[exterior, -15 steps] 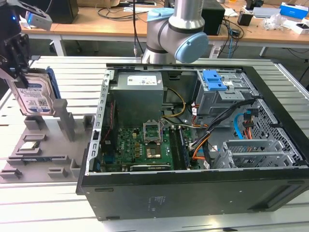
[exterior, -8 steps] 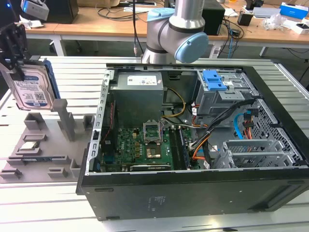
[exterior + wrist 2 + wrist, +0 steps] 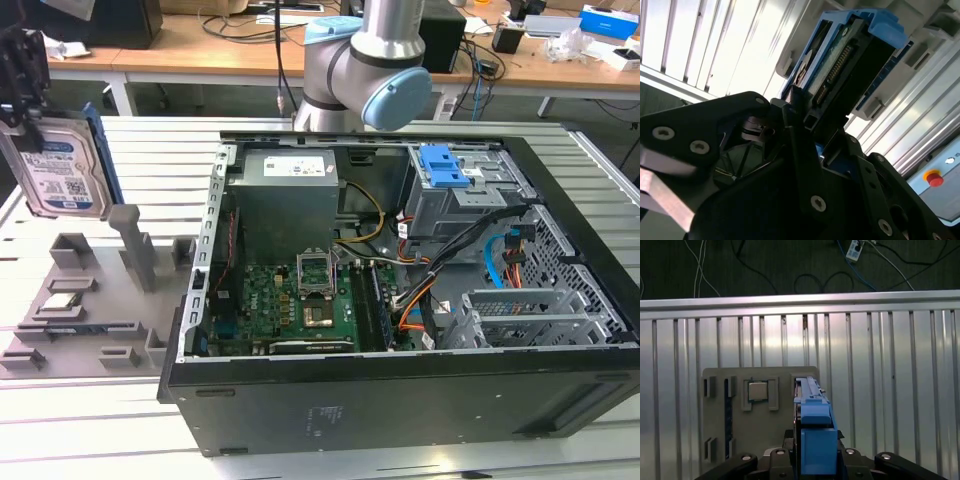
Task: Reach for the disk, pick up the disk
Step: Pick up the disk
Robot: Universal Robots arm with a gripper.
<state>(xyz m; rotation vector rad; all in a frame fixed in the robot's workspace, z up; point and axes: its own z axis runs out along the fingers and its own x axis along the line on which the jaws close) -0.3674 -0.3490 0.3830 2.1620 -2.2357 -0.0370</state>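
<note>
The disk, a silver-grey hard drive with a white-and-blue label and blue rails, hangs upright in the air at the exterior view's far left, above the grey fixture plate. My black gripper is shut on its upper end. In the second wrist view the disk appears edge-on with its connector row, clamped between the fingers of the gripper. In the first wrist view the disk's blue rail stands between the fingertips of the gripper, over the fixture plate.
An open computer case lies on the slatted metal table at the exterior view's centre and right, with a blue latch in its drive cage. The arm's base stands behind it. A square chip rests in the fixture plate.
</note>
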